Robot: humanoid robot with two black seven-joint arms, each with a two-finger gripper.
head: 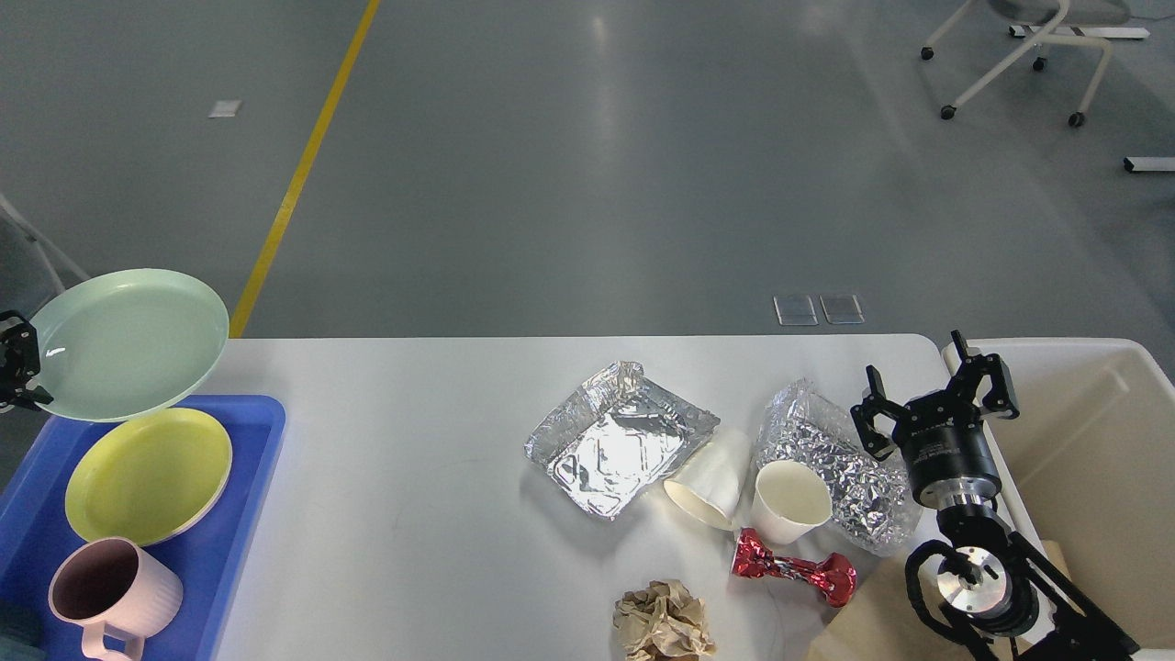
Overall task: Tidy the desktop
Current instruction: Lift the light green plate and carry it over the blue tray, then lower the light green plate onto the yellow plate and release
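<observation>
The white desktop (431, 514) fills the lower view. My left gripper (23, 376), at the far left edge, is shut on the rim of a pale green plate (124, 341) and holds it in the air over the back of the blue tray (248, 431). In the tray lie a yellow plate (147, 473) and a pink mug (106, 592). My right gripper (936, 395) is open and empty, above the desktop's right edge, beside crumpled foil (840, 464).
A foil tray (615, 441), two paper cups (711, 482) (789, 500), a red wrapper (794, 569) and a crumpled brown paper ball (661, 624) lie at the right of the desktop. A cream bin (1092, 441) stands beyond its right edge.
</observation>
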